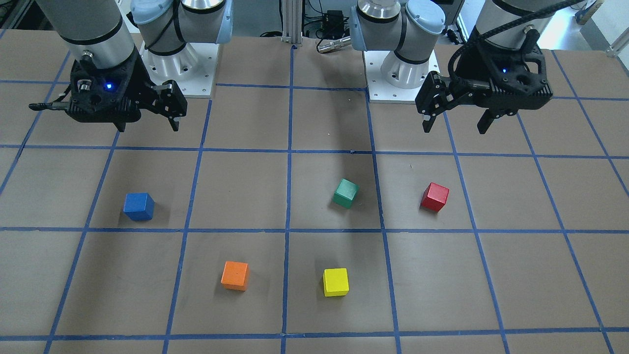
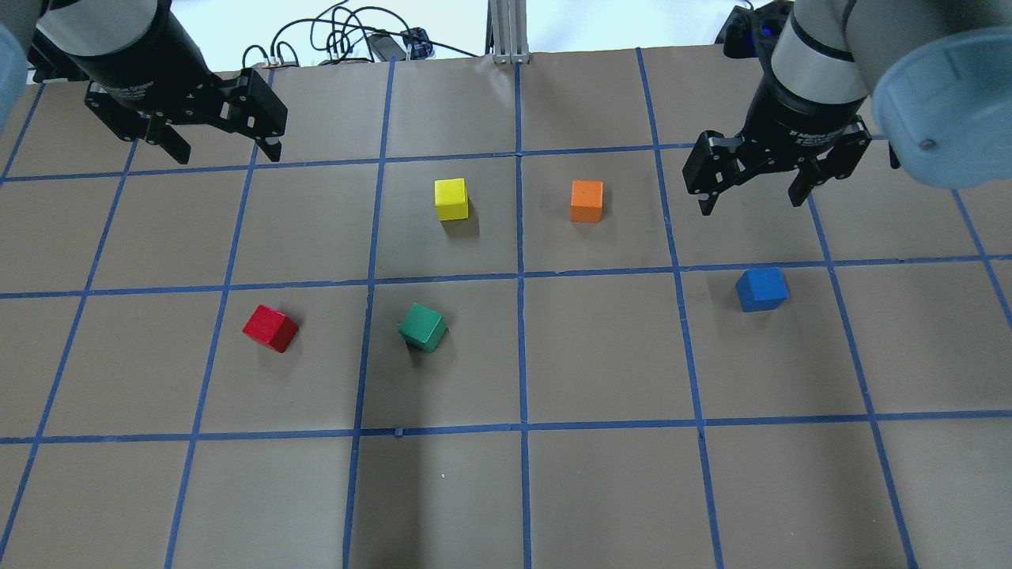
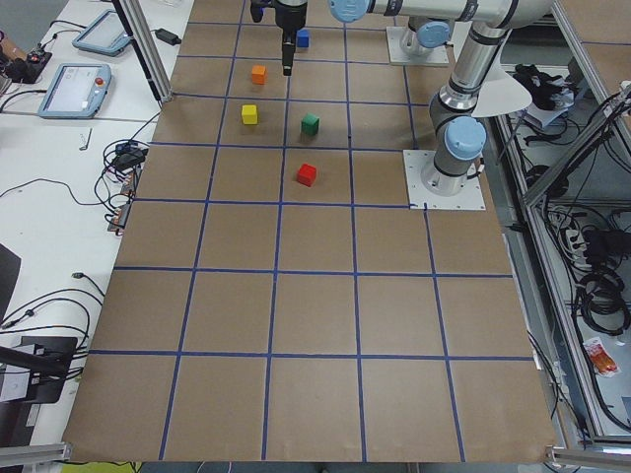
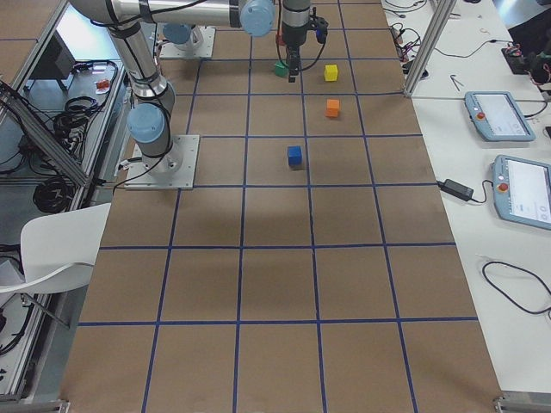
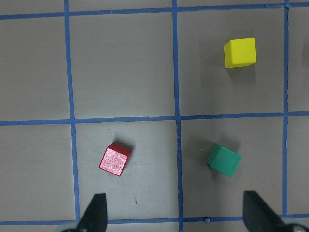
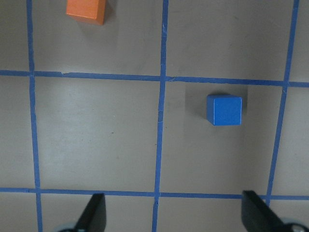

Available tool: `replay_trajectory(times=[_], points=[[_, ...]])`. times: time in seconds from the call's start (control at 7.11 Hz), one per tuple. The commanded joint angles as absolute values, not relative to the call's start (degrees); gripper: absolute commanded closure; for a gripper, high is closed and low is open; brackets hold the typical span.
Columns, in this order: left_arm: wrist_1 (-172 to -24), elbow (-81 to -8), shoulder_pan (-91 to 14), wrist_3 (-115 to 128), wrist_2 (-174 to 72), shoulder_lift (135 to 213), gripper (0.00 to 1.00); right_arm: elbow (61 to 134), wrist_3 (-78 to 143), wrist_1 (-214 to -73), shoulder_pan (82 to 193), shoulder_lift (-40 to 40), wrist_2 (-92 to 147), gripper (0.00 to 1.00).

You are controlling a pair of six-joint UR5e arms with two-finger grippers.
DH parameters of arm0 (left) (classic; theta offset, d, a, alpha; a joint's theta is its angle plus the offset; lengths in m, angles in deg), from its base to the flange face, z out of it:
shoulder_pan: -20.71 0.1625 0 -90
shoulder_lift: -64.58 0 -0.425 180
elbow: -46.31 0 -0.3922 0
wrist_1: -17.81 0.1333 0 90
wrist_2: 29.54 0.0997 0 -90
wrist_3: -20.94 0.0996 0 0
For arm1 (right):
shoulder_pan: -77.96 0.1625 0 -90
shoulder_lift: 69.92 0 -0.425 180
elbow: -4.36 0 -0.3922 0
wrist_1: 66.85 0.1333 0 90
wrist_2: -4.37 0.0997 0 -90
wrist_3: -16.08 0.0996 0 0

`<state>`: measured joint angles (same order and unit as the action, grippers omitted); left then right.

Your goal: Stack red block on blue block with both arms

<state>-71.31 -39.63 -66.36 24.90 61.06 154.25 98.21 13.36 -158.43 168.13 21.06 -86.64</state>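
Note:
The red block (image 2: pixel 270 329) lies on the table on my left side, also in the front view (image 1: pixel 435 196) and the left wrist view (image 5: pixel 115 160). The blue block (image 2: pixel 762 289) lies on my right side, also in the front view (image 1: pixel 139 206) and the right wrist view (image 6: pixel 224 109). My left gripper (image 2: pixel 228 154) (image 1: pixel 455 128) is open and empty, high above the table, farther out than the red block. My right gripper (image 2: pixel 750 204) (image 1: pixel 147 127) is open and empty, high up just short of the blue block.
A green block (image 2: pixel 423 327) lies right of the red one. A yellow block (image 2: pixel 451 198) and an orange block (image 2: pixel 587 201) lie farther out, mid-table. The brown table (image 2: pixel 601 490) carries a blue tape grid. Cables lie beyond the far edge.

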Motion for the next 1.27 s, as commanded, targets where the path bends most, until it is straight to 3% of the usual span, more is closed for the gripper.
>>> replay_trajectory(times=[0.0,1.13], points=[[-71.6,-39.8,-66.6,24.9,61.2,154.1,0.00,98.2,13.3,-158.4,168.1,21.0,-86.8,0.00],[-73.1,-39.9,-66.7,24.7,60.7,154.1,0.00,98.2,13.3,-158.5,168.1,21.0,-86.8,0.00]])
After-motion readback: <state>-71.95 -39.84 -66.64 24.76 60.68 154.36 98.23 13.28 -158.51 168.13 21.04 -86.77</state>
